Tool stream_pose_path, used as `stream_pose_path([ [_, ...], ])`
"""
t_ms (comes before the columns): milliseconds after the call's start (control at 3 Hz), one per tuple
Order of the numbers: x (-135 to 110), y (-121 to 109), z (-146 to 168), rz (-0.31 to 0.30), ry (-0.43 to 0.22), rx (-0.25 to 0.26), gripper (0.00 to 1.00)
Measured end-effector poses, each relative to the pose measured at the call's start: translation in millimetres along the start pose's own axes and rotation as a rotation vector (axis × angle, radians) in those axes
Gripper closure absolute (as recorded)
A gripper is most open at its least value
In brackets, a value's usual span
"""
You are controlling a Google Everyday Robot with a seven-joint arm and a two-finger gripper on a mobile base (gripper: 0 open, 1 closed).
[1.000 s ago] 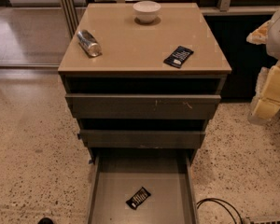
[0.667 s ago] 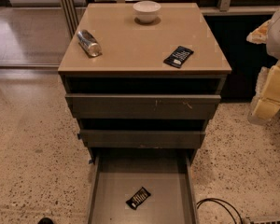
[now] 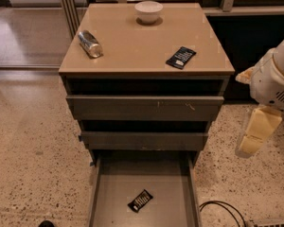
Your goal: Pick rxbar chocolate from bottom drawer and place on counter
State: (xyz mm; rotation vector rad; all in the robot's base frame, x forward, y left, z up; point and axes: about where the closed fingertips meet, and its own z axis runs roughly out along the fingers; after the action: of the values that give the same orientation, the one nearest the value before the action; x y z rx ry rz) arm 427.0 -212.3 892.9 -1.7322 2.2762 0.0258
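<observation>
- Step in hand, by my read: reach into the lowest grey-brown cabinet drawer (image 3: 112, 191), a shallow tray with a plain grey floor. It stands pulled open and nothing has been picked yet.
- The small flat black-wrapped rxbar chocolate with thin white lettering (image 3: 140, 200) lies flat near the middle of that drawer's floor. It is turned diagonally and sits clear of both drawer walls.
- The pale yellow gripper on the white arm (image 3: 251, 138) hangs outside the drawer, off its right side and higher up. It is open. It is well apart from the bar.
- You should bring the gripper left over the drawer, then straight down, keeping off the right wall and the shut drawer fronts above the drawer's back.
- Turn the gripper across the bar's narrow width; the bar is thin, so you should pinch low, close to the drawer floor.
- Leave the black bar with the white label block (image 3: 181, 57) on the smooth tan squarish bench (image 3: 132, 46) above the drawer; that is the wrong one.
</observation>
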Motion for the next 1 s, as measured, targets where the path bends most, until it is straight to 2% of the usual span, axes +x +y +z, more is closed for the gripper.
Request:
stream_pose_path([
  [333,0.7,21.4,50.6,0.007,-0.018,-0.068,0.0],
  [667,0.7,21.4,50.7,0.007,-0.018,-0.068,0.0],
  [1000,5.7,26.5,73.9,-0.013,-0.026,-0.092,0.0],
])
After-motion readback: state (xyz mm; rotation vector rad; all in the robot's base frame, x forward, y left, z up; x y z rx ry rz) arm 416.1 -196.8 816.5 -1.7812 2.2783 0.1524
